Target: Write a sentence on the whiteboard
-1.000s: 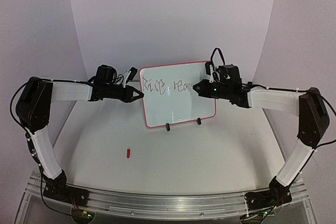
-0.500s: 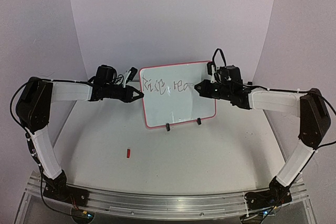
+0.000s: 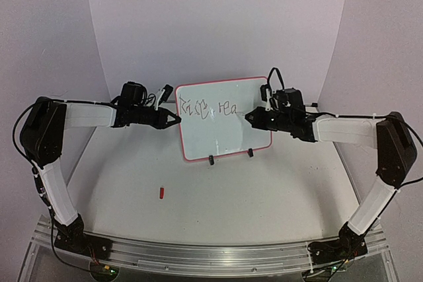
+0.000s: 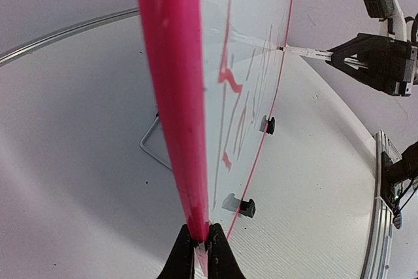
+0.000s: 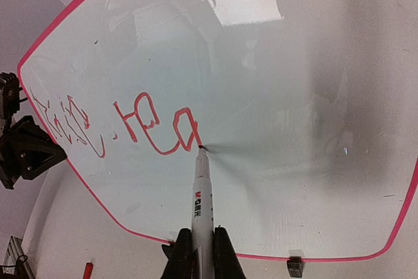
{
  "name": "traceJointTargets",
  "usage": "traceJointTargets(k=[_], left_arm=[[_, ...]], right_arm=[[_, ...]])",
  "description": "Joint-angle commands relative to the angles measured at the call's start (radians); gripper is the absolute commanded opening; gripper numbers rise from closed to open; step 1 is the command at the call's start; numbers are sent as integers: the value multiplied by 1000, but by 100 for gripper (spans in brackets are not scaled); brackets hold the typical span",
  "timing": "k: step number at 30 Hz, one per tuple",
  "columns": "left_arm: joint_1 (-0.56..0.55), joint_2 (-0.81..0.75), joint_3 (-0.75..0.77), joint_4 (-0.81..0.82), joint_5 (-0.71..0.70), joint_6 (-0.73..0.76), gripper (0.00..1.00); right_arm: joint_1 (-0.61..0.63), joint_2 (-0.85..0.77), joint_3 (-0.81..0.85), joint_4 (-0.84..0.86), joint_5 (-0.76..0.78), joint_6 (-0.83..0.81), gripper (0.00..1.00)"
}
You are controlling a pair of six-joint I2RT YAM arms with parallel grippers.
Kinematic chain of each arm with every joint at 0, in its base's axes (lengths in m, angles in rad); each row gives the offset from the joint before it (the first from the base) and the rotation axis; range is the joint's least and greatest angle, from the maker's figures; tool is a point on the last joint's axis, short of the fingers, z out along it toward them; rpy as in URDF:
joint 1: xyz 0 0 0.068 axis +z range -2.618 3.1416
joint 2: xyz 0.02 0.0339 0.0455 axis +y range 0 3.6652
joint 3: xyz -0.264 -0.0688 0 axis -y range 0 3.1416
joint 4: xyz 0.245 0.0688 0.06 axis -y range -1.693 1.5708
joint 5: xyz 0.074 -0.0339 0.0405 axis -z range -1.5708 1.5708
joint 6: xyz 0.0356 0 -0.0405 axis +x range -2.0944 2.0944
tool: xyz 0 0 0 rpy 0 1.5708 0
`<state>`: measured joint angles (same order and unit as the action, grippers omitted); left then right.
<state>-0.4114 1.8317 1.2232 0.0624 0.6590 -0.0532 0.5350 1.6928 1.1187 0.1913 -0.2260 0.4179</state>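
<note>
A whiteboard [image 3: 225,137] stands upright at the middle of the table [image 3: 264,189] on two clip feet [image 3: 211,160]. The left gripper [image 3: 177,119] clamps its left edge. The right gripper [image 3: 249,117], reaching from the right, holds a marker [image 5: 202,194] tip-to-board just right of the sentence [image 3: 208,107] near its top. A small cap [image 3: 162,193] lies in front, leftward

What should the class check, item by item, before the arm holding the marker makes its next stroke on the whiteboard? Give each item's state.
1. Left gripper clamped on the whiteboard frame: ok.
2. Right gripper shut on the marker: ok.
3. Marker tip touching the board at the last letter: ok.
4. Bare board to the right of the sentence: ok.
5. Writing complete: not ok, it reads roughly "Raise, rea".
6. Board standing on its two clip feet: ok.
</note>
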Motion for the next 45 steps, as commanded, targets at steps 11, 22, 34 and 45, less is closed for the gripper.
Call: traceJointTargets(k=[11,22,34,45], left_arm=[[-4,-22,10,-26,-42,30,0],[-3,-20,7,-26,-41,27,0],[-4,-29,6,-34,-42,33,0],[-3,-32,4,-39,-50,38,0]], right_arm=[[-6,-65,30,-30,86,-33,0],[-6,-164,27,-56,66,-52,0],[-24,-205,30,-82,40,-80,0],[-36,-114,61,-76,-34,-78,0]])
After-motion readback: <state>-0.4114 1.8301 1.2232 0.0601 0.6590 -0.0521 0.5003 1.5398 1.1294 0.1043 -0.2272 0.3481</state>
